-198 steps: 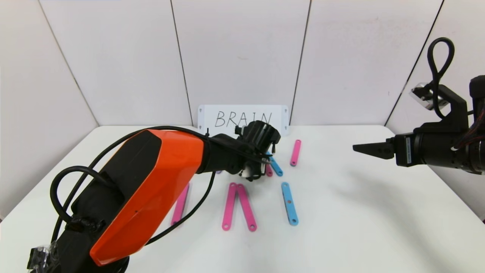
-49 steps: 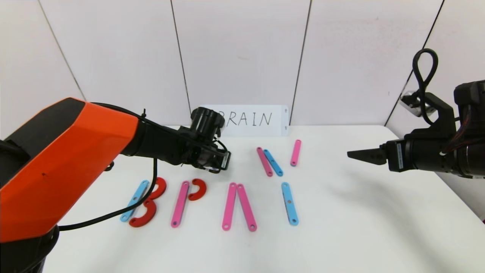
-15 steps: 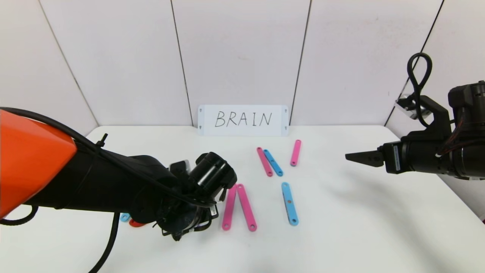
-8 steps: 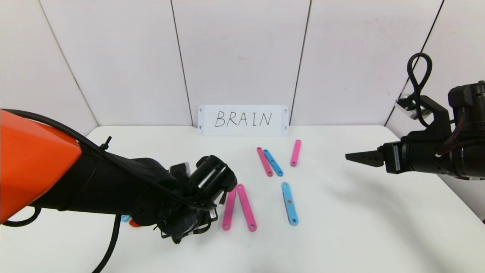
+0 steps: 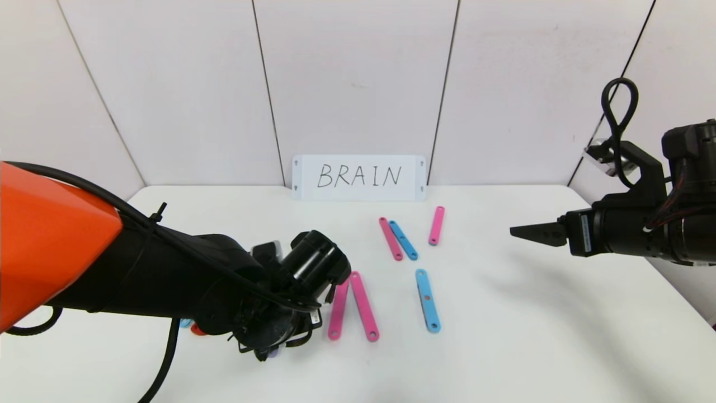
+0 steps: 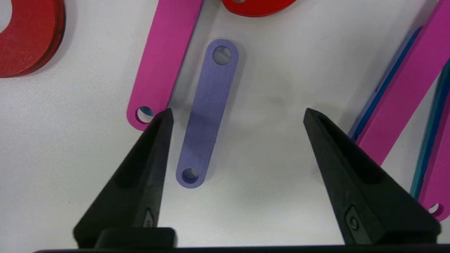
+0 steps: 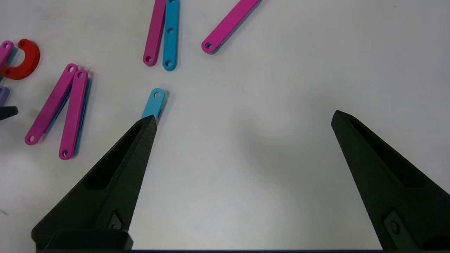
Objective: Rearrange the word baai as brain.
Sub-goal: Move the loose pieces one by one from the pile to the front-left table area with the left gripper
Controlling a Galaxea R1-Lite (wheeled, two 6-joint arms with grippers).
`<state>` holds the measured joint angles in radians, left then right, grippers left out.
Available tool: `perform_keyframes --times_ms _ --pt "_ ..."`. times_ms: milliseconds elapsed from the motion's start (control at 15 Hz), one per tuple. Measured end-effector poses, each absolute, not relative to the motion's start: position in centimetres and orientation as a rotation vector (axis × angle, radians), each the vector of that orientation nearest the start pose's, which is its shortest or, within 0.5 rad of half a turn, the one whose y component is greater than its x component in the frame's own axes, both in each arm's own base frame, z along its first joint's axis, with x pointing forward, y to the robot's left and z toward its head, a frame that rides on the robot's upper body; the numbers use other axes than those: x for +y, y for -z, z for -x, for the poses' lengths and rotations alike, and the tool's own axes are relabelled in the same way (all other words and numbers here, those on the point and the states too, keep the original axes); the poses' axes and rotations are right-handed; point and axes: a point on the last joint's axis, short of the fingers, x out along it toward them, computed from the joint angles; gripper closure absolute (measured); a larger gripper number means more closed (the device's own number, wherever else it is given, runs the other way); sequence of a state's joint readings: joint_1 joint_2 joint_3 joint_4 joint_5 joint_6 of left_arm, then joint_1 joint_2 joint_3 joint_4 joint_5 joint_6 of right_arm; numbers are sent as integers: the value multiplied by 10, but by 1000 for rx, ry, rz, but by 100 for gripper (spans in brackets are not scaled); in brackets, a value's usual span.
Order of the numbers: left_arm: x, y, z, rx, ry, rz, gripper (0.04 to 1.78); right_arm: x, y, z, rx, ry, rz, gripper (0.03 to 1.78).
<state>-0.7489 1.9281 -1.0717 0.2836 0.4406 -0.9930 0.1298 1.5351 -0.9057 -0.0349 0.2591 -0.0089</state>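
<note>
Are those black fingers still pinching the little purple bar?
Apart. The left wrist view shows the left gripper open, white table between both fingers and the purple bar.

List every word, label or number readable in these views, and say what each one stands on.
"BRAIN": handwritten in dark capitals on the white card standing against the back wall at the far edge of the table.
A small label on the right gripper's wrist: too small to read.
No writing shows on the plastic bars or arcs in either wrist view.
</note>
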Motion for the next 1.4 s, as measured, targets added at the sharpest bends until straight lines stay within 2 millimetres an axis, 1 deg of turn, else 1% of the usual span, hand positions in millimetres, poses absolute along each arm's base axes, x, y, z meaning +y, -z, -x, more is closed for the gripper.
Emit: perform_keyframes --times_ms 67,200,333,800,1400 --pt "-210 -107 -240 950 -204 273 33 39 -201 -256 595 -380 -30 7" --pt "-212 -108 -239 952 -199 272 16 39 -201 -256 594 -380 -30 7" --pt "-212 -108 -238 953 -194 273 8 39 -202 -256 593 -380 -30 7" --pt "-216 -115 -230 991 -140 323 8 39 -202 -255 593 -379 -30 7" --pt "-212 -113 -228 999 -145 307 8 39 -201 -255 595 -380 -30 7"
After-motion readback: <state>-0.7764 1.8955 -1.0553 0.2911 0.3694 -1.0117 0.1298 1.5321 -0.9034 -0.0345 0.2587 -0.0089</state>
